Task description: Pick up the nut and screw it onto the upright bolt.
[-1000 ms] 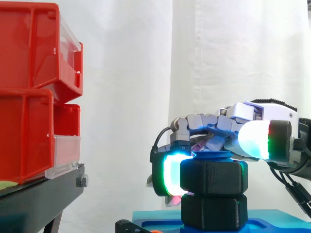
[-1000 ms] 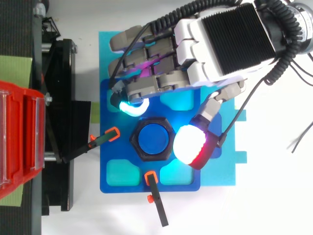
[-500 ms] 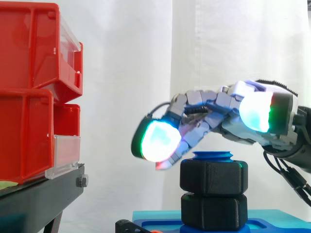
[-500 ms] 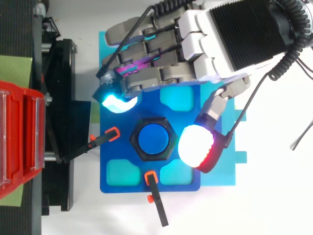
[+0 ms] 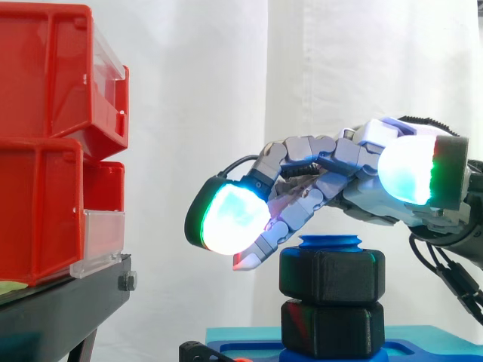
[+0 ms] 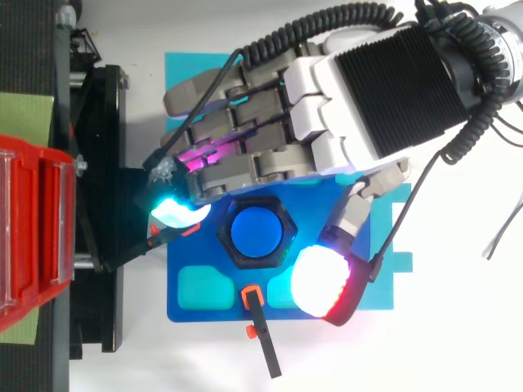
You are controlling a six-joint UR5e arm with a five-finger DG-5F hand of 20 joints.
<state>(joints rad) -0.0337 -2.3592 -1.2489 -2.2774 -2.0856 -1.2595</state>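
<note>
A black hexagonal nut (image 5: 332, 274) sits on the upright blue bolt (image 5: 330, 243), whose top shows just above it. A second black hex block (image 5: 332, 328) lies below, on the blue base. From above, the nut (image 6: 224, 233) rings the bolt's blue top (image 6: 255, 232). My hand (image 5: 355, 177) hovers just above the nut, open, with its fingers stretched out to the left past the bolt. One glowing fingertip (image 5: 230, 219) hangs left of the nut, apart from it. The thumb's pad (image 6: 323, 283) glows white beside the nut. The palm (image 6: 368, 98) covers the back of the base.
The dark blue base plate (image 6: 216, 309) rests on a lighter cyan sheet (image 6: 384, 286). Two orange-tipped black clamps (image 6: 188, 225) (image 6: 252, 297) hold its edges. Red bins (image 5: 45, 143) stand stacked on a black stand (image 5: 60, 309) at the left.
The hand has let go of the nut and risen. Its fingers have straightened and reached left toward the bins, and the thumb has swung toward the base's front edge.
</note>
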